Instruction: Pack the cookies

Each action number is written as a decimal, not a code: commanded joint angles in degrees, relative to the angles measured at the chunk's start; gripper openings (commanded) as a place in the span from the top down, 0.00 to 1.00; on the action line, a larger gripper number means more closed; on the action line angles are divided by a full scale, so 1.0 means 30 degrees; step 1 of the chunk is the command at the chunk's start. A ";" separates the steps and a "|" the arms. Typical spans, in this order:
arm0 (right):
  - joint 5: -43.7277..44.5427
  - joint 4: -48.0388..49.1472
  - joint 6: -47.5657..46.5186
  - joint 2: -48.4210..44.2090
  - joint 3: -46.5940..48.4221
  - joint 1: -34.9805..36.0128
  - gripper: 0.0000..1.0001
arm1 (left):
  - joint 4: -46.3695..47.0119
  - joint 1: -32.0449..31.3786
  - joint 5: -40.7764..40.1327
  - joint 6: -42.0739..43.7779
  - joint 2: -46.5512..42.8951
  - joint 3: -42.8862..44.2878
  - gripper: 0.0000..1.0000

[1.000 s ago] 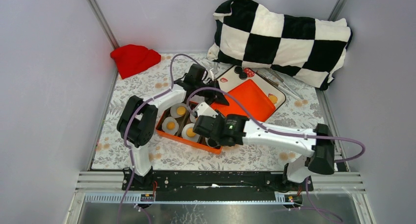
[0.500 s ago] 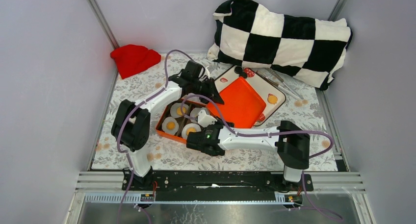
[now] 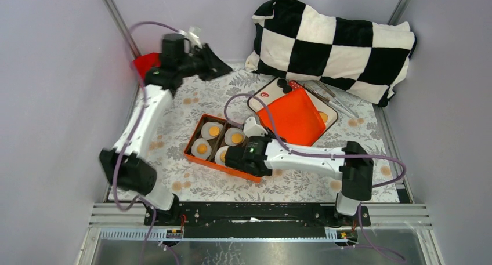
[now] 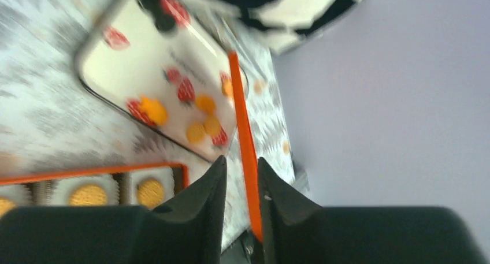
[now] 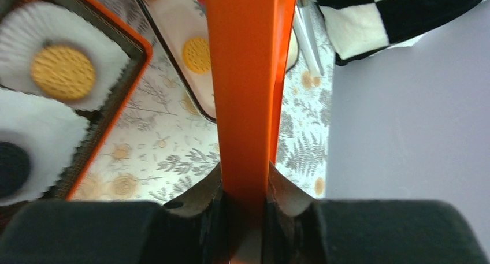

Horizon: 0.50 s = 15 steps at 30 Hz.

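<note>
Orange lid is what matters here: the right gripper has its jaws clamped on one rim and holds the lid tilted on edge above the tray, near the middle of the tabletop. By my reckoning it is meant for the box just beside it. To do that well, I'd keep the pinch firm, swing the lid flat, line its corners up with the box rim, and lower it gently so the frilled paper cups aren't crushed.

The left gripper hangs high over the far left corner of the tabletop, well apart from everything, its jaws slightly parted around nothing.

The box sits toward the near edge with a dark divider and white cups, and the cookies lie one to a cup: four golden ones show from above, and the right wrist view catches a black one. Several golden cookies and two black ones lie loose on the strawberry-print tray, so packing looks unfinished.
</note>
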 commanded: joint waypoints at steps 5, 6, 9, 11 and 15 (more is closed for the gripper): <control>-0.5293 0.6748 -0.4623 -0.7107 0.4932 -0.0078 1.00 | -0.3974 0.0371 -1.4105 0.0970 -0.5321 -0.1546 0.95; -0.6955 0.8884 -0.4967 -0.8303 0.4429 -0.0187 1.00 | -0.4172 0.0368 -1.5403 0.0769 -0.5485 -0.2381 0.98; -1.1042 1.2835 -0.4447 -1.0640 0.2766 -0.1487 1.00 | -0.3821 0.0400 -1.8229 -0.0365 -0.5899 -0.5217 1.00; -1.2532 1.5105 -0.4044 -1.1729 0.1041 -0.2275 1.00 | -0.3844 0.0444 -2.0072 -0.1425 -0.5715 -0.6499 1.00; -1.5424 1.8996 -0.2716 -1.4305 -0.2783 -0.3993 1.00 | -0.5276 0.0865 -2.2994 -0.3747 -0.4787 -0.7509 1.00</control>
